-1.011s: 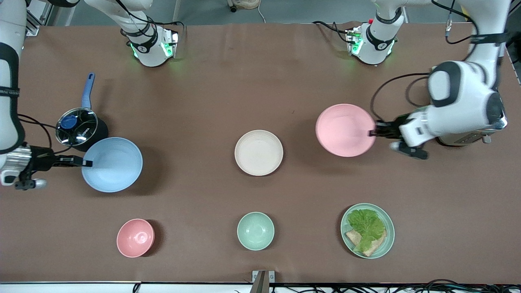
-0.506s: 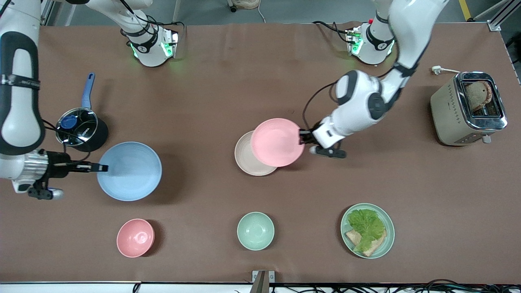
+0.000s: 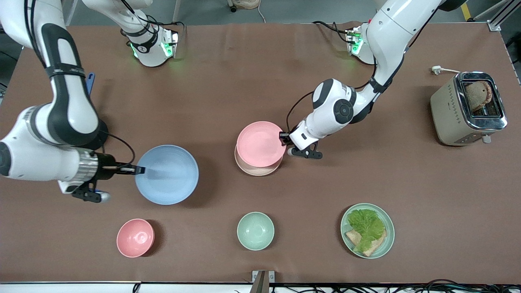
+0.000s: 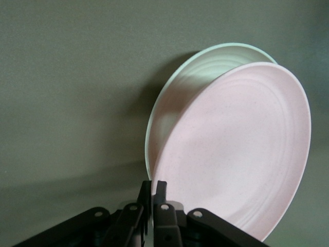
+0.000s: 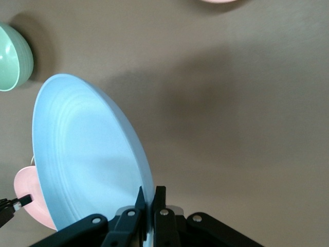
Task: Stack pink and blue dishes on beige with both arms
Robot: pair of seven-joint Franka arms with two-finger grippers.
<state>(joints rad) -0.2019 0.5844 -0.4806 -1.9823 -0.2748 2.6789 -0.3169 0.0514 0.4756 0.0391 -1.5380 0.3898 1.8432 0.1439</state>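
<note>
The pale pink plate point(image 3: 260, 143) is held just over the cream-beige plate point(image 3: 254, 170), covering most of it. My left gripper point(image 3: 283, 137) is shut on the pink plate's rim at the edge toward the left arm's end. In the left wrist view the pink plate point(image 4: 241, 149) tilts above the beige plate point(image 4: 205, 67), pinched by the left gripper point(image 4: 153, 188). The light blue plate point(image 3: 167, 174) hangs above the table toward the right arm's end, with my right gripper point(image 3: 140, 169) shut on its rim. The right wrist view shows the blue plate point(image 5: 87, 154) clamped in the right gripper point(image 5: 149, 193).
A small pink bowl point(image 3: 135, 237), a mint bowl point(image 3: 255, 230) and a green plate with lettuce and bread point(image 3: 367, 230) stand near the front camera. A toaster point(image 3: 468, 108) sits at the left arm's end. A blue pot handle point(image 3: 89, 81) shows past the right arm.
The left arm carried the pink plate from near the toaster to over the beige plate. The right arm moved the blue plate toward the middle of the table.
</note>
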